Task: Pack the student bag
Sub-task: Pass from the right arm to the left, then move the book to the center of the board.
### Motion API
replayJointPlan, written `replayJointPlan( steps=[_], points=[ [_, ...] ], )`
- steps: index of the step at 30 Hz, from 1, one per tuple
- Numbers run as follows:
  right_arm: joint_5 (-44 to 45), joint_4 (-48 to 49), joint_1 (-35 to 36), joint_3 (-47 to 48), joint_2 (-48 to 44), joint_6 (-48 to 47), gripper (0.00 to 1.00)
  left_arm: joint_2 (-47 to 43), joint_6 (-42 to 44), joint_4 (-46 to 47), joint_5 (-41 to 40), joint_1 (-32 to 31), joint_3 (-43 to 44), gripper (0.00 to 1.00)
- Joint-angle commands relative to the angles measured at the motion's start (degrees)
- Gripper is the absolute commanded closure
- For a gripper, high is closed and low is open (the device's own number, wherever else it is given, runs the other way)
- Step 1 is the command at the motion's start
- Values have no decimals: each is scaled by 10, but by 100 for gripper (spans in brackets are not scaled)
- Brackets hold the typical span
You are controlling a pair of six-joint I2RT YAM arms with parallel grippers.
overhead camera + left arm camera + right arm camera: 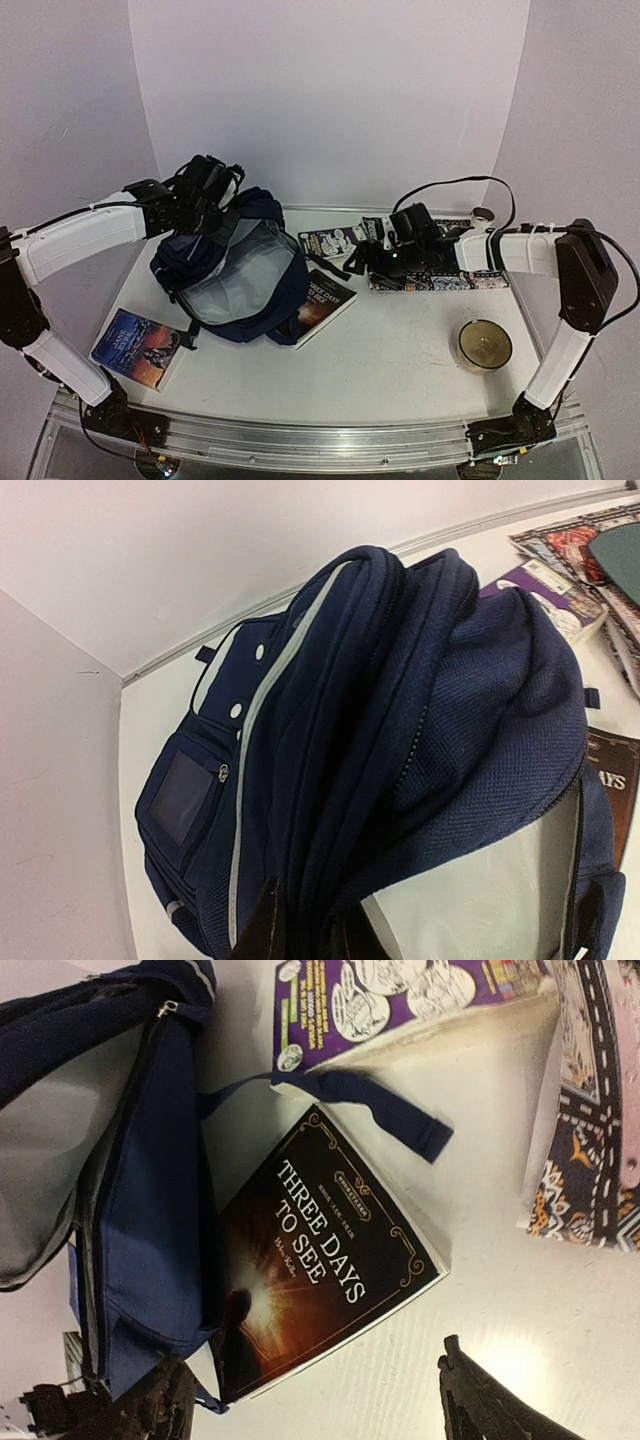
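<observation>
Two jobs: the left gripper (212, 205), clamped on the rim of the student bag (235, 275) lying left of centre, should hold its mouth wide while the right gripper (358, 262), spread and empty, drops squarely over the black book (322, 305).

The dark navy fabric student bag (400, 740), trimmed with a white stripe and round white patches, fills the view, its bunched upper edge pinched between the dark fingers of the left gripper (308, 930). Its mouth gapes at lower right, showing pale grey lining. Past it, a purple-covered book (545, 590) and a black-covered book (612, 780) lie on the white table (155, 720).
</observation>
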Motion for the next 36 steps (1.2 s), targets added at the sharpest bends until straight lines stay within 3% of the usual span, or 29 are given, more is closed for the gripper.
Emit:
replayJointPlan(
  steps=[1,17,22,24,27,29,36],
  points=[
    [-23,69,10,-55,29,116,17,-8,35,73,-15,17,53,100],
    [16,130,73,-21,157,288,30,-33,22,74,19,19,11,100],
    [41,130,73,-24,184,314,50,-40,23,74,18,20,3,100],
    [44,130,74,-27,191,316,62,-42,26,74,13,21,-1,100],
    [48,129,73,-35,194,313,90,-45,32,74,4,26,-6,100],
    [51,129,72,-44,190,305,100,-51,35,74,0,29,-11,100],
    [42,115,65,-74,157,247,100,-60,31,75,-23,47,-49,100]
  ],
)
